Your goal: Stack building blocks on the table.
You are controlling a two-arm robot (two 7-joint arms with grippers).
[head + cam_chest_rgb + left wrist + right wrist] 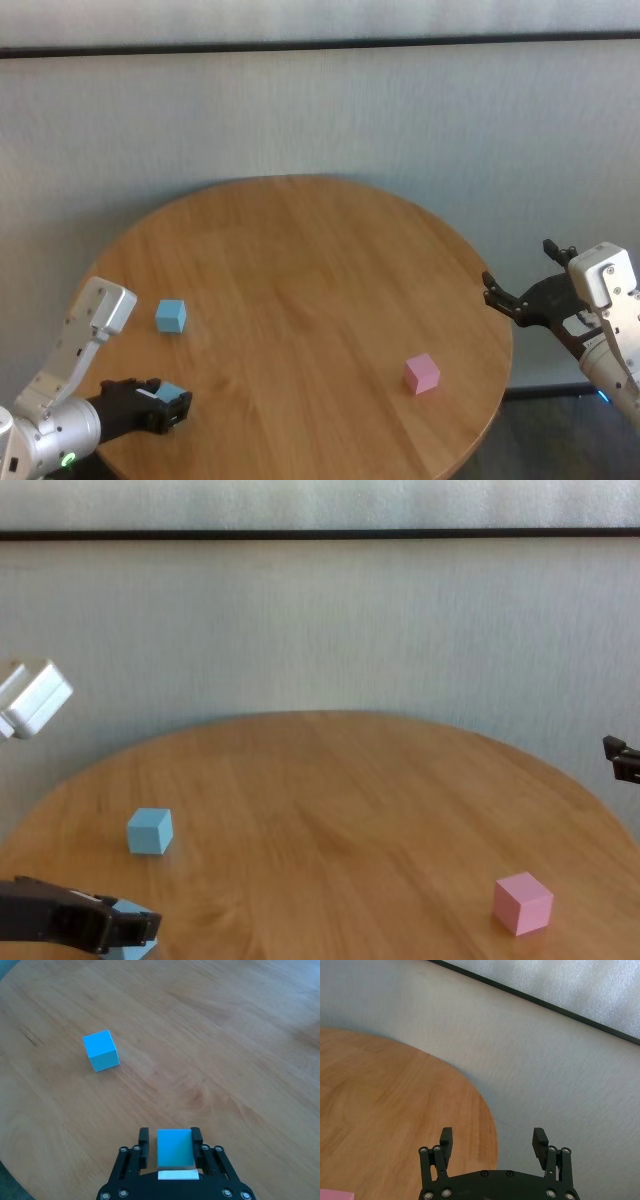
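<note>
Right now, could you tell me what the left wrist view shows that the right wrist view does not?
Only the left wrist view shows the left tool closing on a light blue block, with the second light blue block resting apart on the wood. Only the right wrist view shows the right tool open and empty over the table's edge, a corner of the pink block, and the grey wall beyond. Both show the round wooden table.
</note>
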